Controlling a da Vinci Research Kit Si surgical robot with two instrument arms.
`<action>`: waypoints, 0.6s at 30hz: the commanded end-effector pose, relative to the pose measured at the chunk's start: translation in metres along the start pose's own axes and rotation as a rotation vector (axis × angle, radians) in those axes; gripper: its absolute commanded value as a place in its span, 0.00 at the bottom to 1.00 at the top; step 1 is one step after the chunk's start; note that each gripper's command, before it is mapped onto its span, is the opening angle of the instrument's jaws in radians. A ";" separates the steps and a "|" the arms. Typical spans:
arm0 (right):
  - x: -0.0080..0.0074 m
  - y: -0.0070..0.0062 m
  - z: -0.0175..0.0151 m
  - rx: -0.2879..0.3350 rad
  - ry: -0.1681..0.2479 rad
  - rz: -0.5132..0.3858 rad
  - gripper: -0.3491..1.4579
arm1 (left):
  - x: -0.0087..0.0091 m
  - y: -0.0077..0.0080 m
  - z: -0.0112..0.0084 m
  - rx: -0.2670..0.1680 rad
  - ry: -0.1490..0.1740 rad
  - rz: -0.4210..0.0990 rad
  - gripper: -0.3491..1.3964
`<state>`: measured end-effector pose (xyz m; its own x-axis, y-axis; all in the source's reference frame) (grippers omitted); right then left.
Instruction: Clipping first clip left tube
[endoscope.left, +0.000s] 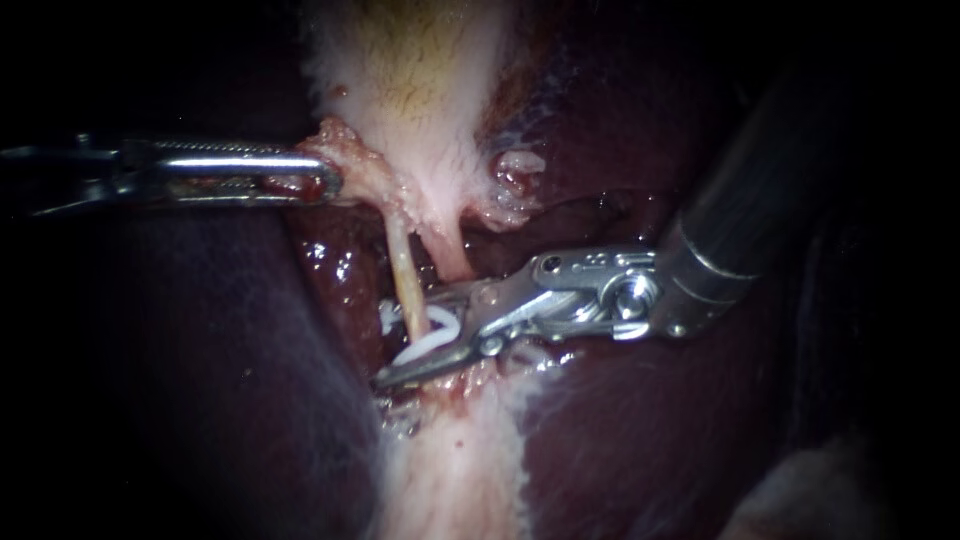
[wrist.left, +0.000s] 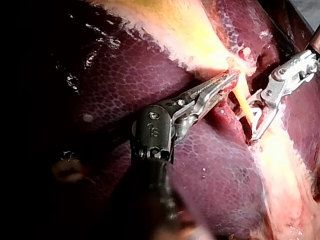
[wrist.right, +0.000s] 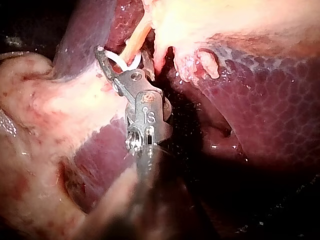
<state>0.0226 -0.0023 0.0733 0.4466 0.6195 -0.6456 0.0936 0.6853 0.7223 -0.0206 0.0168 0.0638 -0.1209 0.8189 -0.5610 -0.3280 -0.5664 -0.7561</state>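
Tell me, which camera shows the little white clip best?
The endoscope view: the white clip, held in the right instrument's jaws, straddles the left tube. The right wrist view shows its loop; the left wrist view only a sliver.

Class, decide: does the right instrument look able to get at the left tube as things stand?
Probably yes: the right instrument has its jaws, holding a white clip, either side of the left tube; the left instrument grips tissue well clear.

No legible text or labels.
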 end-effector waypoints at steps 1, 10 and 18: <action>-0.0001 -0.0001 0.0000 0.011 -0.002 0.001 0.47 | 0.0000 -0.0001 0.0000 -0.001 0.000 0.000 0.00; 0.0000 -0.0024 -0.0002 0.090 0.040 0.032 0.47 | -0.0001 -0.0006 -0.0001 -0.002 -0.001 0.000 0.00; 0.0007 -0.0051 -0.0001 0.161 0.065 0.039 0.47 | -0.0001 -0.0013 -0.0003 0.000 0.000 -0.001 0.00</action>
<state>0.0225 -0.0055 0.0688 0.3946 0.6726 -0.6261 0.2291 0.5878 0.7759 -0.0199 0.0174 0.0648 -0.1211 0.8190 -0.5609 -0.3282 -0.5663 -0.7561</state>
